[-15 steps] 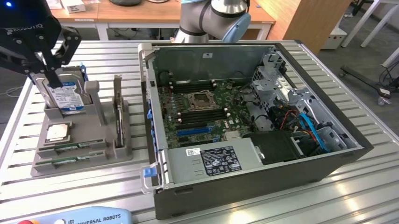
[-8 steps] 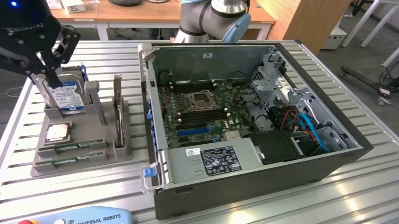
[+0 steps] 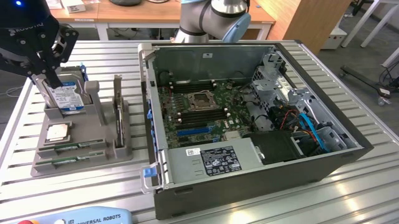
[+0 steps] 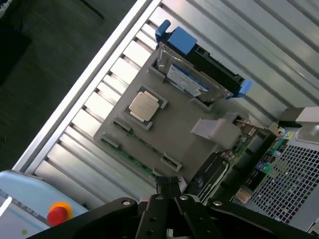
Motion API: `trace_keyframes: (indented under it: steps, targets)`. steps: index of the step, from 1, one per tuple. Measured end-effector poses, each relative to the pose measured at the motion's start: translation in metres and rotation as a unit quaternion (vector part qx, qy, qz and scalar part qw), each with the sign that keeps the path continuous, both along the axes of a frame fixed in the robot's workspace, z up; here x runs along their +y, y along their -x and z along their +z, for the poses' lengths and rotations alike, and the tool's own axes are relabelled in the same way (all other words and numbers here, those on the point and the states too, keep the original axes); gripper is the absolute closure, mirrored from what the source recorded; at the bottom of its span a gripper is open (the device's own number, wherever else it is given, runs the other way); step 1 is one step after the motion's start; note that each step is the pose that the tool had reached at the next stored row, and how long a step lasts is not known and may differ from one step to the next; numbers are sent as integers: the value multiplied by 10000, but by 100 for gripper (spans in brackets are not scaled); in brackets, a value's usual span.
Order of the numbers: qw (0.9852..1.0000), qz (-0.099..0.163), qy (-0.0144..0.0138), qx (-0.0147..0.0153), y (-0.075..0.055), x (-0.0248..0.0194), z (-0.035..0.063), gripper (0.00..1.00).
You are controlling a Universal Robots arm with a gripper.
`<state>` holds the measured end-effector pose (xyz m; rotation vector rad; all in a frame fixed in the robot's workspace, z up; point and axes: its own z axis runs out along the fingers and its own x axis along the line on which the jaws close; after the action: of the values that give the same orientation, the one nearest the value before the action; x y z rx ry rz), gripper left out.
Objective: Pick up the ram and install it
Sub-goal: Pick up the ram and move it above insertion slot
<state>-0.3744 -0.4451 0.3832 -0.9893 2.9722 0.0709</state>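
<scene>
Closest to the wrist camera is the gripper (image 4: 169, 183), its two black fingers pressed together with nothing between them. From the exterior view we see the gripper (image 3: 55, 80) hanging high up in front of the hard drive (image 3: 65, 99), which stands upright at the far end of the grey tray (image 3: 93, 161).

Next along the tray, toward the exterior camera, lies the square processor chip (image 3: 57, 133). Beyond that are two alike green boards in their slots: the first ram stick (image 3: 74, 148), then the second ram stick (image 3: 68, 160) by the tray's near edge. Both lie well apart from the fingertips, lower down and at the opposite end of the tray from the drive. Through the wrist camera the second ram stick (image 4: 133, 160) runs along the tray's rim.

We judge a ram stick to be light, stiff and thin, but brittle. It would take a firm pinch across its flat faces near the middle of the upper long edge, keeping off the contact edge. Pressed-together fingers cannot take it as they stand. Whether it sits loose or snug in its slot we cannot tell.

On the exterior view's right stands the open computer case (image 3: 249, 186) with its green motherboard (image 3: 199, 112), all on the slatted table (image 3: 355, 196)
</scene>
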Motion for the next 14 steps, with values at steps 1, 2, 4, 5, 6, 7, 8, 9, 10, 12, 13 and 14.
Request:
trace_keyframes:
  steps: [1, 2, 4, 5, 6, 7, 8, 9, 10, 12, 13, 14]
  targets:
    - [10000, 90, 1, 0, 0, 0, 0, 90]
    - [9998, 180, 2, 0, 0, 0, 0, 90]
    - [9994, 360, 4, 0, 0, 0, -1, 90]
    - [9990, 449, 4, 0, 0, 0, -2, 90]
    - [9985, 539, 4, 0, 0, 0, -2, 90]
    - [9980, 637, 4, 0, 0, 0, -3, 90]
    - [9974, 722, 5, 0, 0, 0, -3, 90]
    - [9967, 817, 5, 0, 0, 0, -4, 90]
    - [9959, 906, 5, 0, 0, 0, -4, 90]
    - [9941, 1085, 6, 0, 0, 0, -6, 90]
    - [9931, 1174, 7, 0, 0, 0, -6, 90]
    - [9920, 1264, 9, 0, 0, 0, -7, 90]
